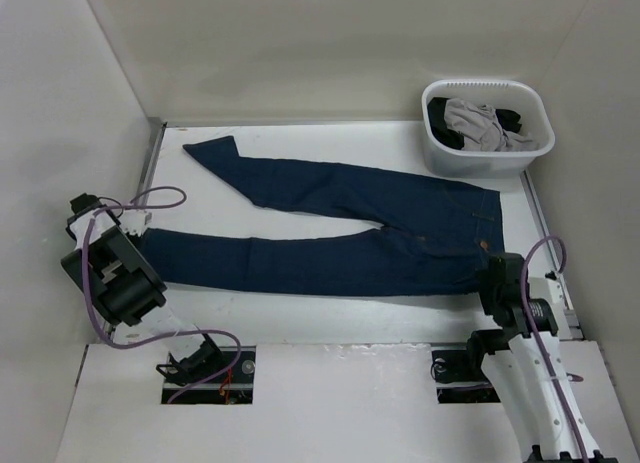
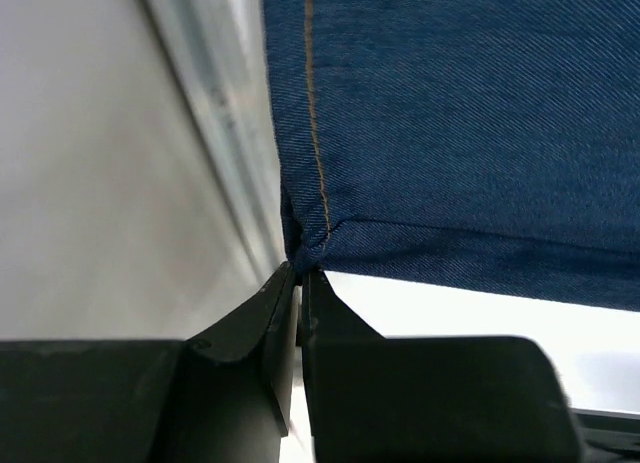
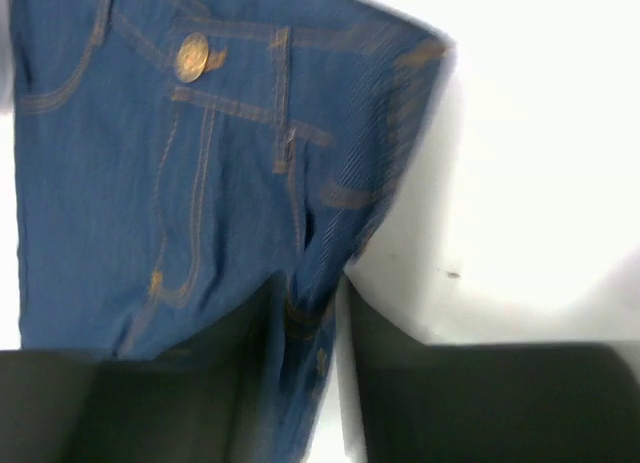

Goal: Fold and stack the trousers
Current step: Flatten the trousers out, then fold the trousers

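Note:
The dark navy jeans lie spread flat on the white table, legs pointing left in a V, waistband at the right. My left gripper is shut on the hem corner of the near leg; in the left wrist view the jaws pinch the hem at its orange seam. My right gripper is at the near waistband corner; in the right wrist view the waistband edge runs between the two fingers, which are opening. The brass button shows.
A white laundry basket at the back right holds a light grey garment and a black garment. White walls close in the table on the left, back and right. A metal rail runs along the left edge.

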### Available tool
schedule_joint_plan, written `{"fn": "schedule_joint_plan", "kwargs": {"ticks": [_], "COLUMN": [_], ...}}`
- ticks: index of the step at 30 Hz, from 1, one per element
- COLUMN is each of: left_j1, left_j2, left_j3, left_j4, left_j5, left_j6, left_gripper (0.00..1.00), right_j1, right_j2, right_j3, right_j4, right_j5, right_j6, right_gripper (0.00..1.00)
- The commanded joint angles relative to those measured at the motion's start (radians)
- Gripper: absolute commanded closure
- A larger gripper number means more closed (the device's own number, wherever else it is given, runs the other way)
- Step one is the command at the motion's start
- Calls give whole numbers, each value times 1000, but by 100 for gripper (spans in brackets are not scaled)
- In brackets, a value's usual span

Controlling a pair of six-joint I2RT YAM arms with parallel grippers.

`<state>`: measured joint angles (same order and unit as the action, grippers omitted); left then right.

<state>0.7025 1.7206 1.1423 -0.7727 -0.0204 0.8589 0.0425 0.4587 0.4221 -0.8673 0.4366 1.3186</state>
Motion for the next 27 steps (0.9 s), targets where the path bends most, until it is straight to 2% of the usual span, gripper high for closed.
{"fn": "schedule_joint_plan", "kwargs": {"ticks": [1, 2, 3, 4, 7, 9, 12, 15, 17, 19, 22, 25, 27], "left_j1": [18, 15, 15, 13, 5, 5, 4, -63, -149, -241, -353, -468, -513], "left_j2": [-90, -104, -127, -137, -182, -200, -233, -260, -251, -198, -96, 54, 149], "left_j3": [-35, -47, -67, -78, -104, -102, -60, 19, 71, 135, 226, 336, 411], "left_j4": [56, 55, 55, 53, 39, 29, 29, 56, 91, 131, 211, 320, 374], "left_j5": [-62, -65, -73, -78, -104, -125, -147, -113, -70, -11, 115, 238, 229], "left_j6": [80, 86, 94, 97, 112, 127, 137, 114, 59, -33, -197, -360, -432], "left_gripper": [98, 97, 94, 93, 78, 66, 55, 50, 46, 45, 45, 43, 43], "right_j1": [9, 12, 16, 20, 32, 68, 192, 338, 363, 351, 297, 236, 216], "right_j2": [-15, -29, -47, -61, -57, -13, 108, 291, 401, 490, 622, 730, 790], "right_j3": [99, 118, 144, 173, 256, 286, 299, 322, 348, 362, 379, 385, 392], "right_j4": [-201, -235, -275, -313, -357, -303, -149, -1, 106, 232, 417, 511, 533], "right_j5": [100, 119, 141, 166, 227, 238, 231, 252, 241, 196, 29, -114, -133], "right_j6": [83, 91, 100, 106, 64, -13, -122, -202, -260, -361, -517, -570, -588], "right_gripper": [36, 15, 0, 0, 0, 0, 0, 0, 0, 0, 0, 0, 0]}}
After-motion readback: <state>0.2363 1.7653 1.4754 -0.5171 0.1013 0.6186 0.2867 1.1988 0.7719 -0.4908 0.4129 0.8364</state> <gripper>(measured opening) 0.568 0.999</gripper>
